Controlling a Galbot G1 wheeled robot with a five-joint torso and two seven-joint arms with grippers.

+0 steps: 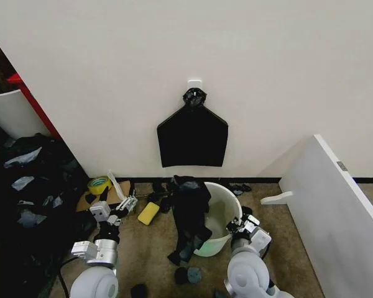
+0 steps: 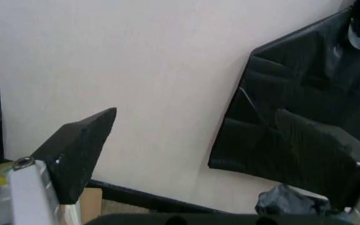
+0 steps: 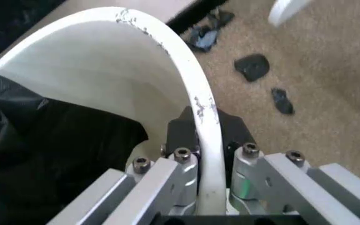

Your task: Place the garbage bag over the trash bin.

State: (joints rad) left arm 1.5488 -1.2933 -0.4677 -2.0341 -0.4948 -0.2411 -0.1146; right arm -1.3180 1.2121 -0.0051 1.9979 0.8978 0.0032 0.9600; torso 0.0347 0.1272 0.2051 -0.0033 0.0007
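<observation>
Right gripper [image 3: 209,140] clamped on bin [image 1: 233,205] rim, tilting it. Bag [image 1: 189,208] draped over left rim, mostly outside. Left gripper [image 2: 192,140] wide open, empty, facing wall. Risk: loose bag slides off; bin tips.

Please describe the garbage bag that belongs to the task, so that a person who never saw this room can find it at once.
Look at the foot of the white wall, where the trash bin lies tilted on the carpet, its rim clamped by the right gripper. The garbage bag is the loose, crinkled black plastic draped over the bin's left side. Unlike the flat bundle of bags hung on the wall above, it is rumpled.
</observation>
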